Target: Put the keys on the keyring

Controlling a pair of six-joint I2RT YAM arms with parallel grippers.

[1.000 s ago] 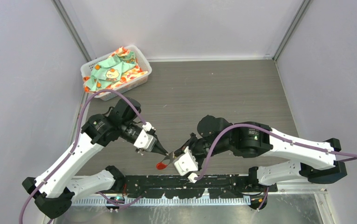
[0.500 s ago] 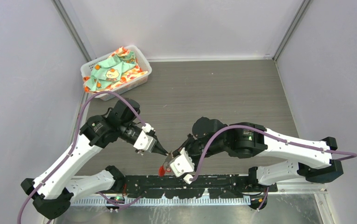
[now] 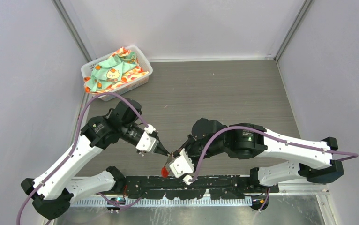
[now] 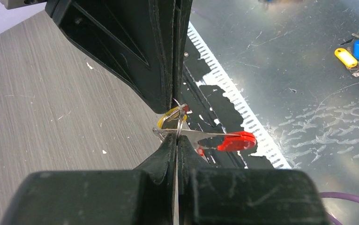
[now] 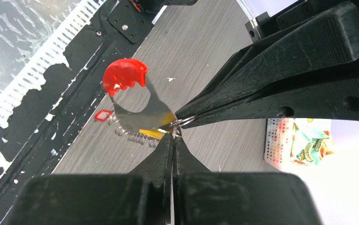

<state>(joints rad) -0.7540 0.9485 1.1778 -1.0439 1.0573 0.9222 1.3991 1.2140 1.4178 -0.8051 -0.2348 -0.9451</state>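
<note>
The keyring (image 4: 181, 115), a thin silver wire ring, hangs in the air between both grippers near the table's near edge. My left gripper (image 4: 177, 136) is shut on it from one side. My right gripper (image 5: 173, 134) is shut on it from the other, and its fingers (image 4: 168, 61) show in the left wrist view. A silver key with a red head (image 4: 236, 140) sticks out sideways at the ring and also shows in the right wrist view (image 5: 123, 75). A yellow-headed key (image 4: 167, 120) sits right behind the ring, mostly hidden. In the top view the left gripper (image 3: 165, 153) and right gripper (image 3: 169, 160) meet tip to tip above the red head (image 3: 164, 172).
A white basket (image 3: 142, 77) of coloured cloth stands at the back left. A black slotted rail (image 3: 205, 183) runs along the near edge, with a scratched metal sheet (image 4: 309, 93) beyond it. Several coloured key tags (image 4: 355, 51) lie on that sheet.
The right gripper has shifted a little left and toward the near edge, and the red key head has swung down toward the rail. Both grippers stay shut at the ring.
</note>
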